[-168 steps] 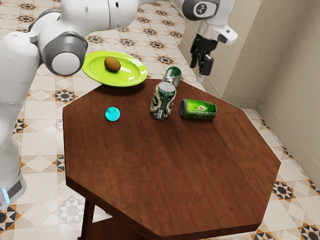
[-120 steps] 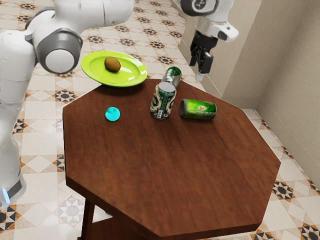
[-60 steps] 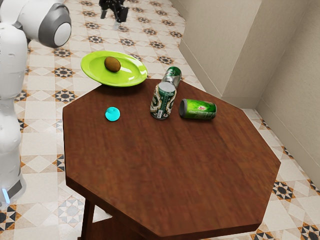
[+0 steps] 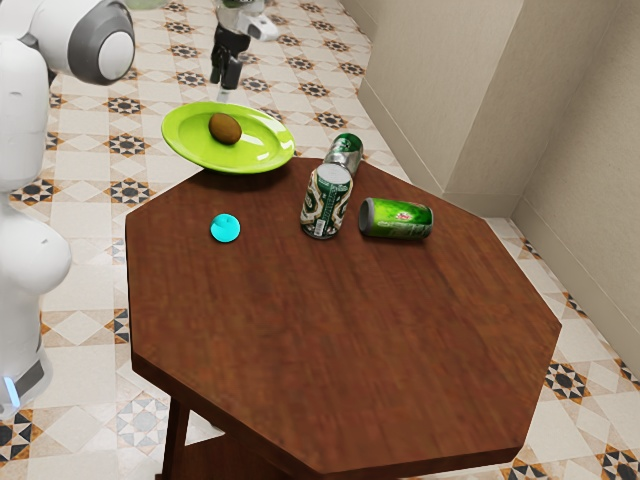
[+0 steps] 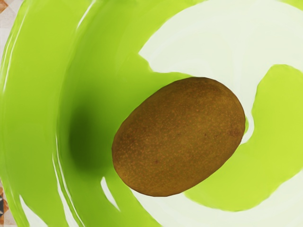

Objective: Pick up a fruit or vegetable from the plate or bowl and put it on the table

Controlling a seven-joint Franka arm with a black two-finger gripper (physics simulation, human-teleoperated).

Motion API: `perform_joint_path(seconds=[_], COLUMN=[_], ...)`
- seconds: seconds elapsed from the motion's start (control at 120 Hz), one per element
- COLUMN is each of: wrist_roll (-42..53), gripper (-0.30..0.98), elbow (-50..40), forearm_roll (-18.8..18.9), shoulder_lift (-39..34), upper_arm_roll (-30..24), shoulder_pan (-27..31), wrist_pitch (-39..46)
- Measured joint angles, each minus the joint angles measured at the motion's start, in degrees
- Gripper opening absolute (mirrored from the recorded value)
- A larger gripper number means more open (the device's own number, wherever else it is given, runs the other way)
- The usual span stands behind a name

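Above the lime-green plate, my gripper point(image 4: 224, 92) hangs pointing down, just over the brown kiwi-like fruit point(image 4: 225, 128); whether it is open or shut is not clear. The fruit rests inside the plate point(image 4: 265, 150), which tilts at the table's far-left edge in the exterior view. In the wrist view the oval brown fruit point(image 5: 180, 137) lies under my hand, on the glossy green plate point(image 5: 33, 109).
On the wooden table point(image 4: 340, 330) a patterned can point(image 4: 326, 203) stands upright, with another green-and-silver can point(image 4: 345, 152) behind it. A green can point(image 4: 397, 219) lies on its side towards the exterior view's right. A small cyan round thing point(image 4: 225, 228) sits nearer the plate.
My hand has swung from beyond the cans towards the exterior view's left and come down from the top of the picture to above the plate. The fruit, plate and cans have not moved.
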Motion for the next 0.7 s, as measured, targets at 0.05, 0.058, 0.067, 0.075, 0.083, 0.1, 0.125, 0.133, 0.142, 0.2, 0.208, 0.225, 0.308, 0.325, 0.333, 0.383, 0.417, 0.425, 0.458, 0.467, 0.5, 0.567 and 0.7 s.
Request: perform_joint_path(seconds=[0.05, 0.058, 0.067, 0.075, 0.083, 0.1, 0.125, 0.133, 0.142, 0.2, 0.208, 0.225, 0.308, 0.325, 0.333, 0.383, 0.417, 0.425, 0.458, 0.467, 0.5, 0.567, 0.7], wrist_roll=[1.5, 1.8, 2.1, 2.4, 2.7, 3.4, 4.5, 4.9, 5.2, 7.5, 7.8, 8.4, 11.3, 11.8, 12.0, 13.5, 14.4, 14.7, 15.5, 15.7, 16.5, 18.0, 20.5], gripper=[0.69, 0.69, 0.69, 0.69, 0.69, 0.69, 0.69, 0.69, 0.69, 0.69, 0.69, 0.69, 0.69, 0.69, 0.69, 0.69, 0.69, 0.69, 0.69, 0.69, 0.69, 0.69, 0.69], elbow=[-1.2, -1.5, -1.8, -2.1, -2.4, -3.1, -3.9, -4.1, -4.3, -4.9, -5.0, -5.0, -5.2, -5.2, -5.3, -5.4, -5.4, -5.5, -5.8, -5.9, -6.3, -6.9, -8.3], forearm_roll=[-0.1, -0.1, -0.1, -0.1, -0.1, -0.1, -0.2, -0.2, -0.3, -0.4, -0.4, -0.4, -0.5, -0.5, -0.5, -0.5, -0.5, -0.5, -0.5, -0.5, -0.5, -0.5, -0.6], shoulder_lift=[0.0, 0.0, 0.0, -0.1, -0.1, -0.3, -0.4, -0.4, -0.5, -0.6, -0.6, -0.6, -0.6, -0.6, -0.6, -0.6, -0.6, -0.6, -0.6, -0.6, -0.5, -0.5, -0.5], upper_arm_roll=[-0.5, -0.6, -0.8, -0.8, -0.9, -1.1, -1.3, -1.3, -1.4, -1.7, -1.7, -1.7, -1.9, -1.9, -2.0, -2.1, -2.2, -2.2, -2.2, -2.2, -2.2, -2.2, -2.2], shoulder_pan=[0.1, 0.1, 0.1, 0.1, 0.1, 0.1, 0.0, 0.0, 0.1, 0.0, 0.0, 0.0, 0.1, 0.1, 0.1, 0.1, 0.1, 0.1, 0.1, 0.1, 0.1, 0.1, 0.1], wrist_pitch=[1.4, 1.6, 1.9, 2.1, 2.4, 2.9, 3.8, 4.0, 4.3, 5.7, 5.9, 6.2, 7.5, 7.7, 7.8, 8.3, 8.5, 8.6, 8.8, 8.9, 9.1, 9.5, 10.1])
